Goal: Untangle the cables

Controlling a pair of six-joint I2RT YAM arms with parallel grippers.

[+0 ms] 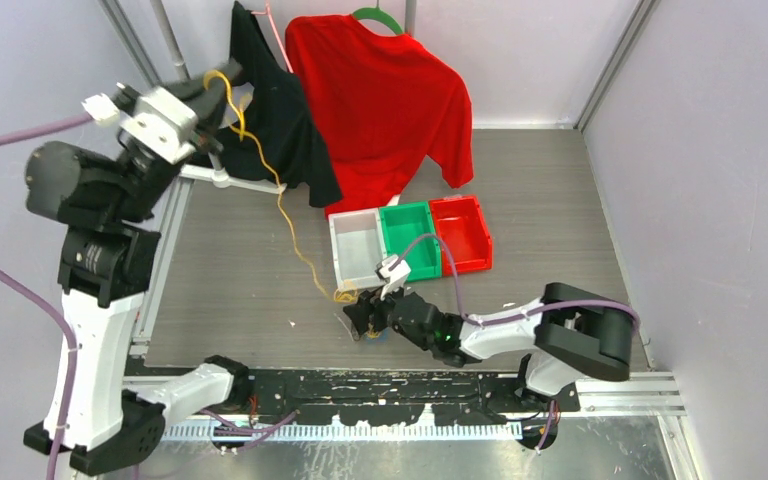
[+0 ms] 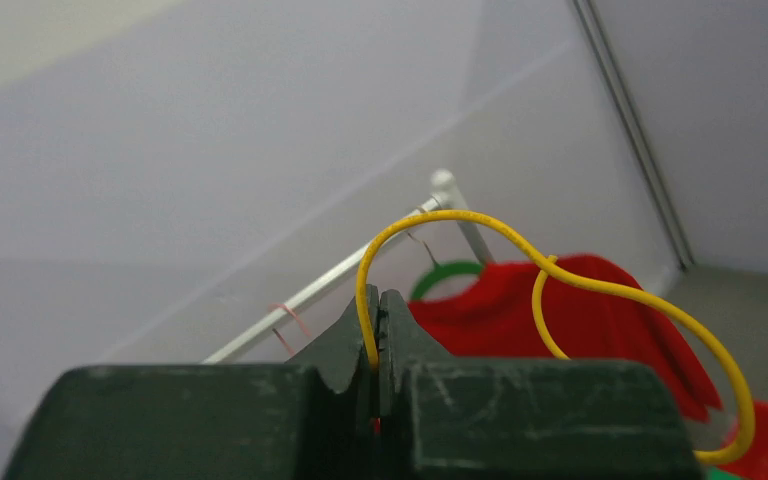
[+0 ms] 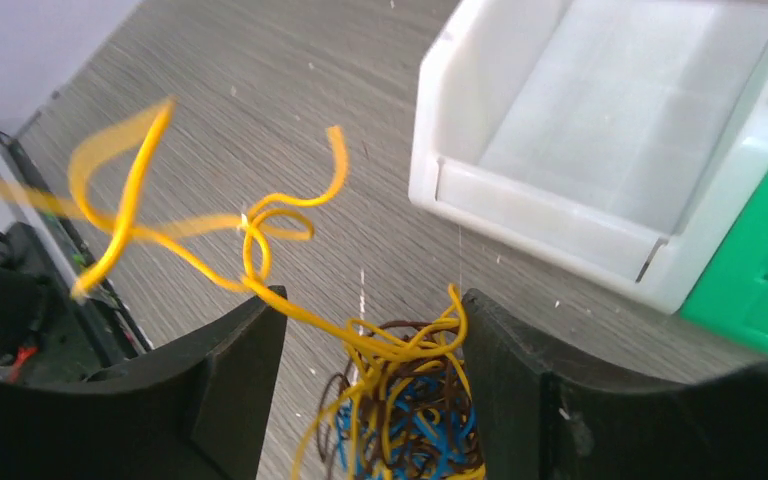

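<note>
The left gripper pinches the yellow cable high above the table's far-left corner. The strand slants down to the tangle by the near edge, straddled by the right gripper's open jaws.

Three bins stand together: a white bin, a green bin, a red bin. Two shirts hang at twelve o'clock — a black shirt, a red shirt. The cables show three colours — yellow, blue, brown.

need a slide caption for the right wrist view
Open right pincer straddling a tangle of yellow, brown and blue cables on the table, white bin beside it.
</note>
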